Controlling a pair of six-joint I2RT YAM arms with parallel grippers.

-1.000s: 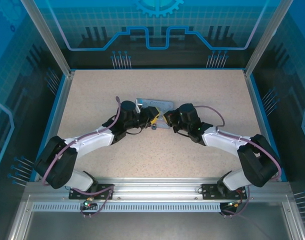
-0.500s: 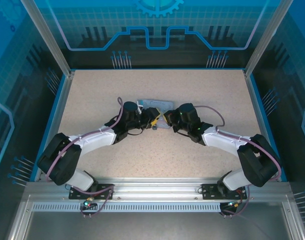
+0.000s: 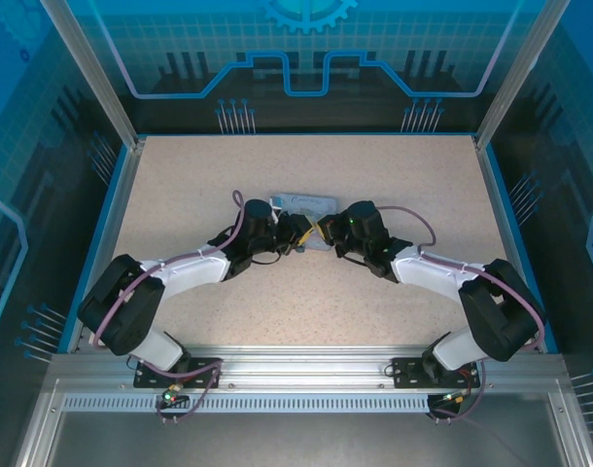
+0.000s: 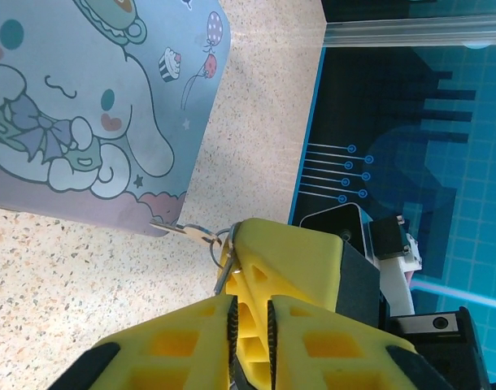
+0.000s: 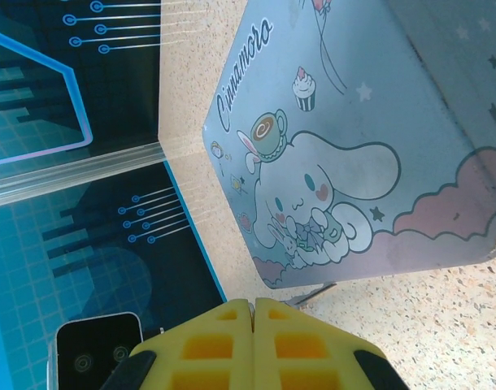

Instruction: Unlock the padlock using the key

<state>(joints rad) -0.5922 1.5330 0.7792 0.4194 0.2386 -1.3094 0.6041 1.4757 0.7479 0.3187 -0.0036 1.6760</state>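
Key (image 4: 185, 231) on ring (image 4: 218, 242) sits at cartoon tin (image 4: 93, 106) corner, just off my right fingers (image 5: 207, 345), pressed shut, likely steadying ring. My left fingers (image 4: 175, 349) nearly together, narrow slit; cannot tell if gripping. Judging insertion pending.

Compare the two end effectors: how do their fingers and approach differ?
The left end effector leaves a narrow dark gap between its fingers; the right end effector has them pressed together. The left faces the tin from the left, the right from the right. Both have yellow fingers.
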